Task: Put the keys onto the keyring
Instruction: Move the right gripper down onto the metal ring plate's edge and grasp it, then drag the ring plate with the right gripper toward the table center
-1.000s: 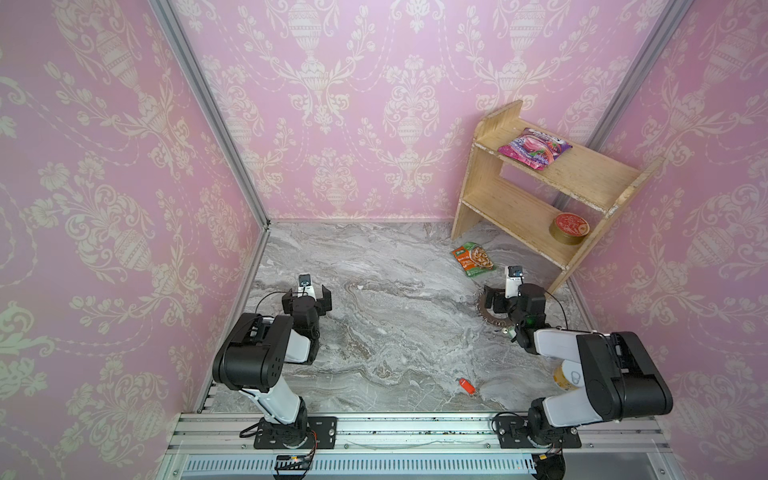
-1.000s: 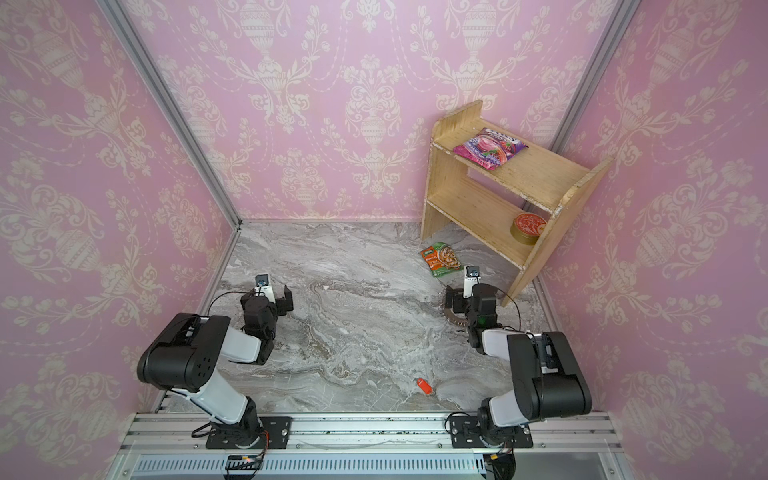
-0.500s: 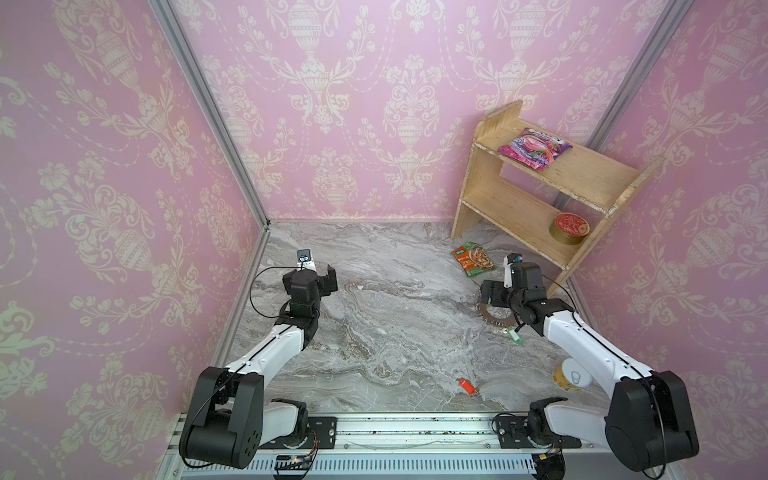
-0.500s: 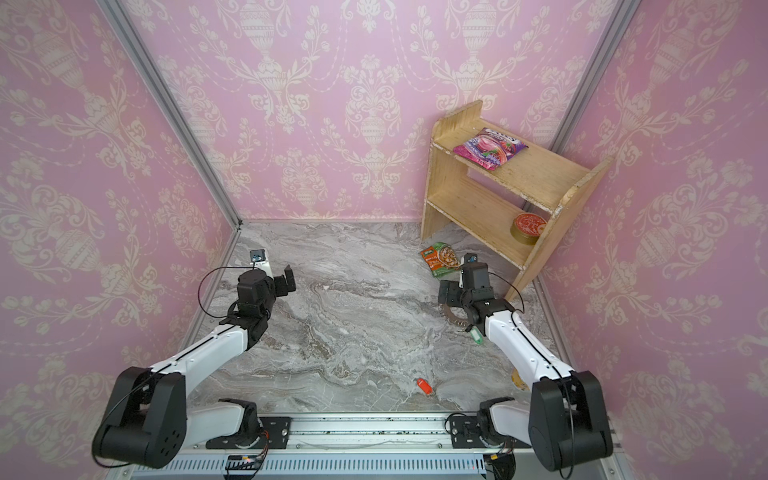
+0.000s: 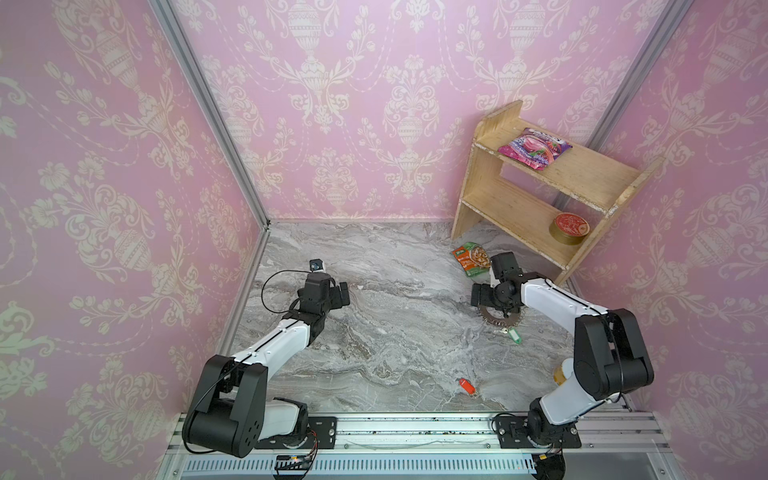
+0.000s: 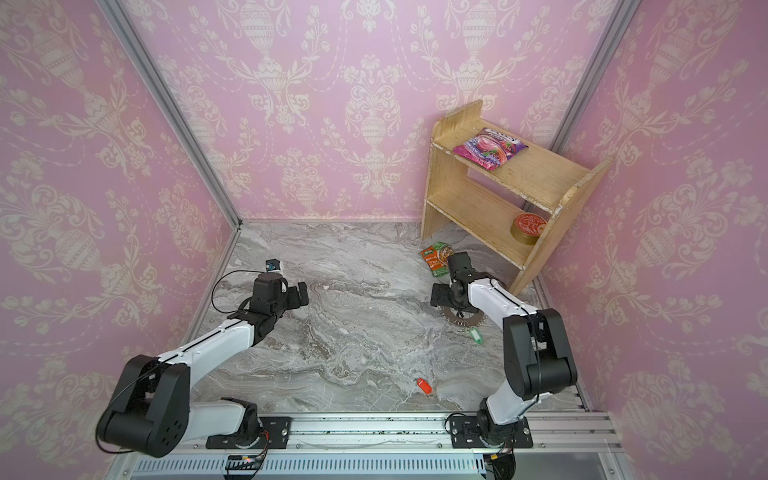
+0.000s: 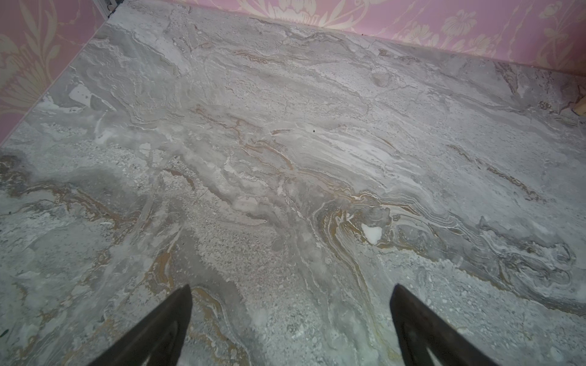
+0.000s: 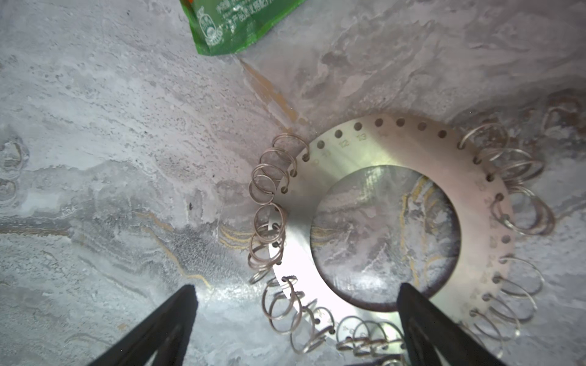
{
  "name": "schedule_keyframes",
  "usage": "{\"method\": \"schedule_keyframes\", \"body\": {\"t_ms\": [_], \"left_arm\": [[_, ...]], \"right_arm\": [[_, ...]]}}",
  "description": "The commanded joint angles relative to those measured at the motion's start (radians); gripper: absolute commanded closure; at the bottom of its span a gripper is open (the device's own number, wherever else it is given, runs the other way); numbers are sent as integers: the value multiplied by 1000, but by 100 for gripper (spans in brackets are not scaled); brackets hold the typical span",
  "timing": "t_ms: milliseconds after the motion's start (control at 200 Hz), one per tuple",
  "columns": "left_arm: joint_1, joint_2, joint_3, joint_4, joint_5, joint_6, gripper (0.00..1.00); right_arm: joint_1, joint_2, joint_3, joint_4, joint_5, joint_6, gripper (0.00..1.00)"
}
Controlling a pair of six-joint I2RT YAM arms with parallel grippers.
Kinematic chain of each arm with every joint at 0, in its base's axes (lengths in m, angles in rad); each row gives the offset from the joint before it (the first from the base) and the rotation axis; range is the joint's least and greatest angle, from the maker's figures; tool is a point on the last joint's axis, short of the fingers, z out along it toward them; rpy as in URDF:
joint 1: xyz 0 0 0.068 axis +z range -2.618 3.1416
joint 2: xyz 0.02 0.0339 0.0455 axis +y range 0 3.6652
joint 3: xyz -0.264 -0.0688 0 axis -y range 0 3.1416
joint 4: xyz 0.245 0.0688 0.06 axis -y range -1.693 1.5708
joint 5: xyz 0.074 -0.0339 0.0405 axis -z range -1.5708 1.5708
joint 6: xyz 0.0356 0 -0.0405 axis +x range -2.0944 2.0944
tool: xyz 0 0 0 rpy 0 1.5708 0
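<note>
1. Fingers of the left gripper are spread apart with nothing between them in both top views. It hangs over bare marble tabletop on the left side. The right gripper is likewise spread and sits above the keyring, which lies flat on the right, partly hidden under the arm. A green-tagged key rests just beside the ring's near rim; whether it is hooked on cannot be told. A red-tagged key lies well apart, near the table's front edge. An orange-green food packet lies beyond the ring, in front of the wooden shelf.
2. Left wrist view: both dark fingers are wide apart and hold nothing, with only veined marble beneath them and pink wall beyond.
3. Right wrist view: the fingers are released and wide. One is over bare marble, the other over the keyring's flat band by the edge of its central hole. Contact cannot be told. Small wire loops ring the outer rim, and the packet's green corner shows beyond.
</note>
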Motion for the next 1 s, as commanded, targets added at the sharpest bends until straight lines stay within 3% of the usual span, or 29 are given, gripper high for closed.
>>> {"method": "schedule_keyframes", "body": {"t_ms": [0, 575, 771, 996], "left_arm": [[-9, -5, 15, -28, 29, -30, 1], [-8, -30, -21, -23, 32, -42, 1], [-9, -46, -34, -22, 33, -42, 1], [-8, -79, -41, -42, 39, -45, 1]], "right_arm": [[17, 55, 55, -52, -15, 26, 0], [150, 233, 199, -125, -65, 84, 0], [255, 277, 246, -115, -110, 123, 0], [420, 405, 409, -154, -149, 132, 0]]}}
